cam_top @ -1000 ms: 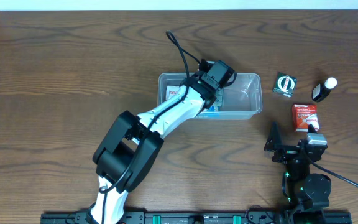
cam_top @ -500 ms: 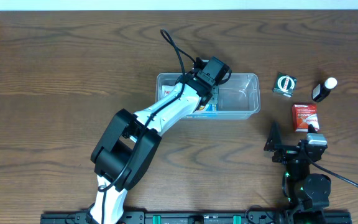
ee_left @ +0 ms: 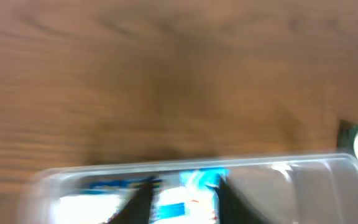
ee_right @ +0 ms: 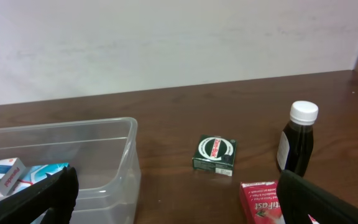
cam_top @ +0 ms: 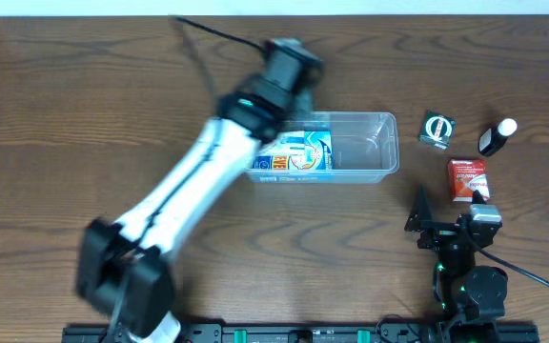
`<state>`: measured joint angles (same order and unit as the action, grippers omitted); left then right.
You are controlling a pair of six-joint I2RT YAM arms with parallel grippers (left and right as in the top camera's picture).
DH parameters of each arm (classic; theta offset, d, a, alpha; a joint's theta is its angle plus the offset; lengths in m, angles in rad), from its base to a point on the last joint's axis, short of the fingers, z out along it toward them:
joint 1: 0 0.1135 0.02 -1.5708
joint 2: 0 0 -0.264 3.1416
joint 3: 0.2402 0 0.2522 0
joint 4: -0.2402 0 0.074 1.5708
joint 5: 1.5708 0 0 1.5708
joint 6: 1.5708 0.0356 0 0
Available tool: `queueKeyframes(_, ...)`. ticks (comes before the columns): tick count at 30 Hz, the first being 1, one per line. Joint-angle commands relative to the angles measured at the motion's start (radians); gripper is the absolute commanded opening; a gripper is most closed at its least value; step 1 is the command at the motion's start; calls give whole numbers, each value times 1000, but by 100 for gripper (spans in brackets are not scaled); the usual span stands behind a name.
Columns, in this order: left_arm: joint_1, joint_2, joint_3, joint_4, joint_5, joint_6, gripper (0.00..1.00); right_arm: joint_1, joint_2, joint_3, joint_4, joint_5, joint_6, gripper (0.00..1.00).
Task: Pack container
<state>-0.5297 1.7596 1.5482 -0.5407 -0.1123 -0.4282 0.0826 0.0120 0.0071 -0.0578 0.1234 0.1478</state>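
1. Since the earlier frames the left arm has lifted out of the container and swung up and to the left. It is motion-blurred in the overhead view. The right arm has not moved.
2. The left gripper is above the tub. Its two dark fingers stand partly apart with nothing between them, though the left wrist view is blurry.
3. Right under it, a blue-and-white box lies flat in the left half of the container. It is now uncovered.
4. The right wrist view shows a second small white box touching the blue one inside the tub.
5. The container sits mid-table, long side left to right. Its right half is bare.
6. The right gripper is well above the table at the near right with its jaws spread wide, holding nothing.
7. A red box lies just ahead of the right gripper.
8. A green box lies flat just right of the container, apart from it.
9. A dark bottle with a white cap stands upright, right of the green box and beyond the red one.
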Motion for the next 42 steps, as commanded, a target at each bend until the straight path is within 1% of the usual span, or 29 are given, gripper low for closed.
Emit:
queueKeyframes(1,110,-60,14,-61,-31,50,80,-12,-6,-2,-4,-4,-11,99)
queueKeyframes(2,145,-74,14,-88,-47,58,95,-12,-6,-2,-4,-4,-11,99)
queueKeyframes(3,175,-84,14,-112,-64,62,100,-12,-6,-2,-4,-4,-11,99)
queueKeyframes(6,270,-97,14,-172,-84,61,98,-12,-6,-2,-4,-4,-11,99)
queueKeyframes(9,341,-93,13,-193,-84,61,98,-12,-6,-2,-4,-4,-11,99)
queueKeyframes(15,424,-93,13,-196,-84,61,98,-12,-6,-2,-4,-4,-11,99)
queueKeyframes(29,435,-93,13,-196,-84,61,98,-12,-6,-2,-4,-4,-11,99)
queueKeyframes(34,435,-93,13,-196,-84,61,98,-12,-6,-2,94,1,-11,99)
queueKeyframes(37,435,-93,13,-196,-84,61,98,-12,-6,-2,68,0,-11,99)
queueKeyframes(39,435,-93,13,-196,-84,61,98,-12,-6,-2,97,-3,2,99)
queueKeyframes(41,435,-93,13,-196,-84,61,98,-12,-6,-2,119,-32,24,99)
queueKeyframes(42,435,-93,13,-196,-84,61,98,-12,-6,-1,130,-79,25,99)
